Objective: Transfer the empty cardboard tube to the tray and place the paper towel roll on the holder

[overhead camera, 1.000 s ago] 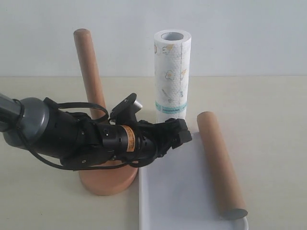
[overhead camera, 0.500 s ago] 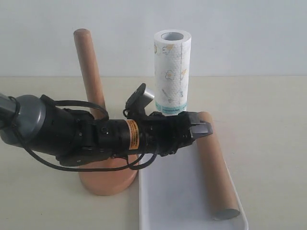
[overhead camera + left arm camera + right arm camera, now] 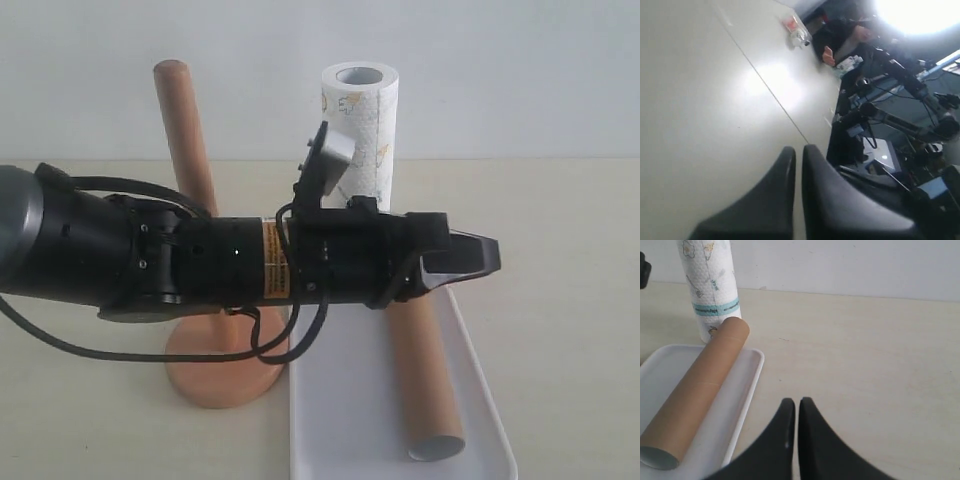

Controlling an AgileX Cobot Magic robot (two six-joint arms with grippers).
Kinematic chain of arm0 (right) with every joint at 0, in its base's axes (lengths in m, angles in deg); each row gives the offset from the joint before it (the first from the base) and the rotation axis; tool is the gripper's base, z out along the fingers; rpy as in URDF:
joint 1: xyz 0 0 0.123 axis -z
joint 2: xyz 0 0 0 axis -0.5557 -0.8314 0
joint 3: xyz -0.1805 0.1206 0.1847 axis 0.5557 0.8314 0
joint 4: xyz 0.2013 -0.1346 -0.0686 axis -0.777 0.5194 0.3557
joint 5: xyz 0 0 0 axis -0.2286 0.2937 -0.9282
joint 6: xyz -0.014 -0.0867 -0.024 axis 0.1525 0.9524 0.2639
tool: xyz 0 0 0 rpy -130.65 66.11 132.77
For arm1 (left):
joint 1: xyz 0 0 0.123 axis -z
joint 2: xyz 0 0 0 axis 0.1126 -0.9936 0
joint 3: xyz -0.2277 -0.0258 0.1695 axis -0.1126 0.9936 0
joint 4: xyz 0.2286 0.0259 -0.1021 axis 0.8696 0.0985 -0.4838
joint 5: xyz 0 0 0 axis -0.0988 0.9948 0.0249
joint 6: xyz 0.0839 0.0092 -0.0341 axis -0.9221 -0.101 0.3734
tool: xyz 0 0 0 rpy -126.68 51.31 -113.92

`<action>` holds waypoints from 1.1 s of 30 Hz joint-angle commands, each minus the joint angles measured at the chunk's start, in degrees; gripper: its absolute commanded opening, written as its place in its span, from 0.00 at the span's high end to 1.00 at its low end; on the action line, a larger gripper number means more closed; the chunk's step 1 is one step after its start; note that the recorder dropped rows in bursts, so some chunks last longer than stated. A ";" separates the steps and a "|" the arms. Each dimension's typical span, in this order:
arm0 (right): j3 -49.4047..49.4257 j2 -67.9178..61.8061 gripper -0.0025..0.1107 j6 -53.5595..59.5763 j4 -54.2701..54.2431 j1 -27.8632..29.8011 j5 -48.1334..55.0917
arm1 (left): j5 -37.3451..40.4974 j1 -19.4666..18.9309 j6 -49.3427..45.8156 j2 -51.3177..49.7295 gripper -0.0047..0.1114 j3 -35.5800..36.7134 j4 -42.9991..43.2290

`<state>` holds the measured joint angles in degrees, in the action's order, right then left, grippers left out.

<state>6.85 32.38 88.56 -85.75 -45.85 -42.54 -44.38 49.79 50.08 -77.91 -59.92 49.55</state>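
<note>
1. Far left is the light reddish-brown wooden holder [image 3: 187, 150], a thick round disc base with a slim upright dowel and a rounded top. The dowel's bare, which is exactly what the roll's core needs.
2. My left arm stretches across in front of it, and my left hand [image 3: 484, 256] hangs over the far end of the tray. The fingers are pressed flat together with nothing between them, so it's carrying zip.
3. Behind the arm, the tall white embossed paper towel roll [image 3: 370, 115] stands on end on the beige counter [image 3: 560, 300]. It has little yellow-grey drawings, a teal band low down, and the hollow core facing up. Upright is handy: I reckon I can grip its soft sides and lower it straight over the dowel.
4. The long plain brown cardboard tube [image 3: 425, 385] lies lengthwise in the flat glossy white tray [image 3: 335, 420], along its right side. From my right wrist its far end pokes past the low rim, close to the roll's foot; touching or not, can't tell. It's thin-walled, smooth and round, so the rim's probably what stops it rolling off. First half of the job looks done to me.
5. My right hand [image 3: 794, 407] has its fingers shut tight and empty, over the counter beside the tray.
</note>
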 commanded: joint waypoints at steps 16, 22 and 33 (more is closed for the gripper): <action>-0.07 0.23 0.95 0.12 -0.13 0.10 -0.24 | 17.07 7.17 -5.76 24.30 0.92 9.67 8.22; -0.07 0.23 0.95 0.12 -0.13 0.10 -0.24 | 33.85 7.17 -7.80 40.39 0.92 18.71 10.31; -0.07 0.23 0.95 0.12 -0.13 0.10 -0.24 | 46.41 7.17 -9.61 54.60 0.92 27.29 10.31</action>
<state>6.85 32.38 88.56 -85.75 -45.85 -42.54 1.44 56.57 40.76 -23.83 -32.97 60.02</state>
